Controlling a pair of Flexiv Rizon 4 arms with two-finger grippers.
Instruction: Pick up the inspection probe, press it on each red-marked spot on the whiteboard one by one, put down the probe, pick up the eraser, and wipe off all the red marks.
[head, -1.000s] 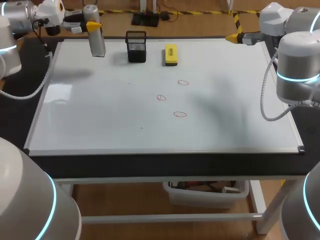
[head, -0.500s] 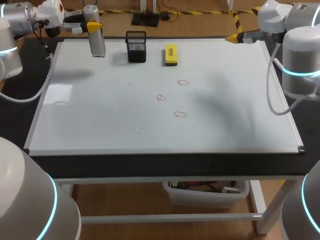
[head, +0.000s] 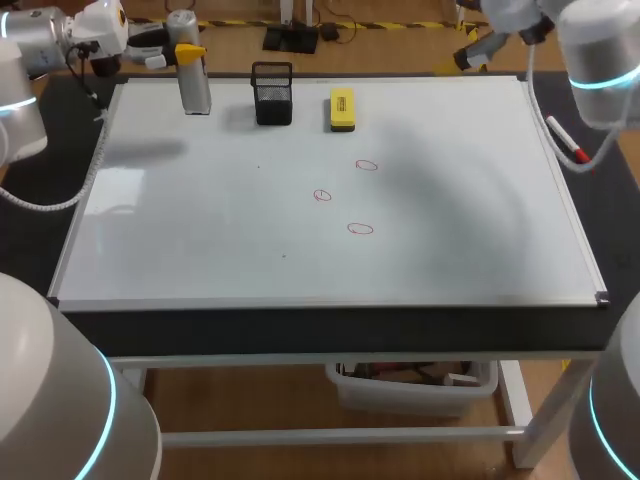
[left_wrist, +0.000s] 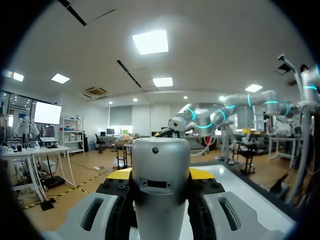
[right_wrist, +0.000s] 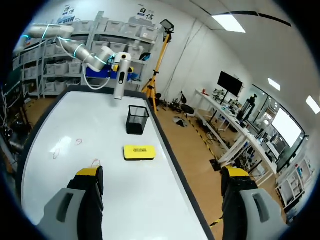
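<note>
step: probe in hand, pressing not begun | our left gripper clamped on inspection probe, over whiteboard far-left corner | right gripper spread, empty | next: we carry probe to nearest red mark, press down

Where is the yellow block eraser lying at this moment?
In the head view, the yellow block eraser lies on the whiteboard near its far edge, just right of the black mesh pen holder.
</note>
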